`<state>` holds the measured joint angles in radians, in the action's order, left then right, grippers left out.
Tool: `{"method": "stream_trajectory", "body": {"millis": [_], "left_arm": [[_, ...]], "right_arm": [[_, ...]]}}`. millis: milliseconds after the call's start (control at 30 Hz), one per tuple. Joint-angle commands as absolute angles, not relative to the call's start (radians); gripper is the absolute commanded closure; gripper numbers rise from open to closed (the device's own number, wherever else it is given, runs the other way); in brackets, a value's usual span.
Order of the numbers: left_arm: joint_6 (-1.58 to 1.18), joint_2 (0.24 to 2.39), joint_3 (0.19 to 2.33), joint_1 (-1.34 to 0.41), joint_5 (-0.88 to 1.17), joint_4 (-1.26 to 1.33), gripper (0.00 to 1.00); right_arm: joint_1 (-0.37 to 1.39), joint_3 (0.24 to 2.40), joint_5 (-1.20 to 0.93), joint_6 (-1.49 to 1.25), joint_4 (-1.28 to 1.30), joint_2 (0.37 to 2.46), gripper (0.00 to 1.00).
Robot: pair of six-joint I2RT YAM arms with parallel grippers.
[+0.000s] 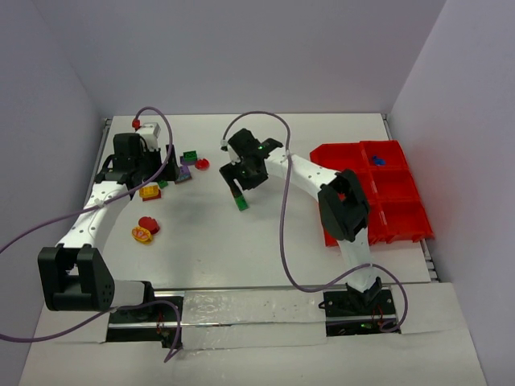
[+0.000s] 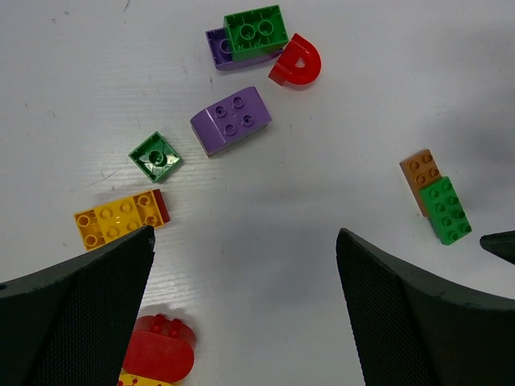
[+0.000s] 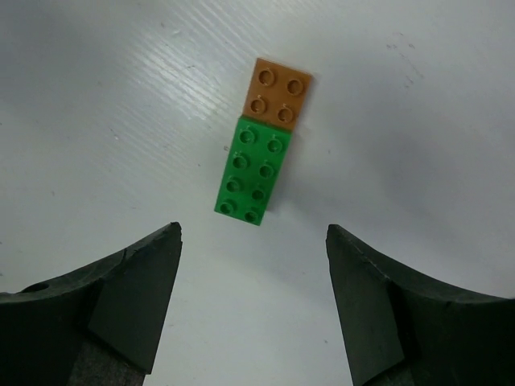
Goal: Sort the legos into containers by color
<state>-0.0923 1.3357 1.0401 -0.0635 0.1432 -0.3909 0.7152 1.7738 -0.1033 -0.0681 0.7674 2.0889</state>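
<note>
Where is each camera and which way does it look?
Top: above, behind the arms, looking down; both arms and the red tray show.
Left wrist: on the left arm, looking down at bricks; its open left pincer shows.
Right wrist: on the right arm, looking down; its open right pincer shows.
Both wrist views share the green brick.

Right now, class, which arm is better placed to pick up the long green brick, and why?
Right. The right hand is open and poised just over the green brick, and the red tray lies on that side. The left hand is farther off.
</note>
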Motion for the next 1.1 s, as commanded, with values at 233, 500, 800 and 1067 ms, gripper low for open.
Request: {"method": "stream_trajectory", "body": {"millis": [233,500,800,1067], "left_arm": [[-0.085,1.336,1.054,-0.058,0.16,-0.342,0.01],[-0.083,1.339,1.047,-0.059,0.166,-0.336,0.01],[-0.11,1.376,1.053,-0.06,0.308,-0.333,0.01],[-0.249,1.402,1.021,-0.061,0.576,-0.27,0.02]], "right_arm": [[0.759,1.903,-0.027,-0.119,0.832,2.242,0.24],[0.76,1.851,-0.002,-0.116,0.81,2.243,0.46],[0.736,1.803,-0.106,-0.087,0.794,2.203,0.97],[0.723,1.601,-0.255,0.024,0.62,1.963,1.0]]}}
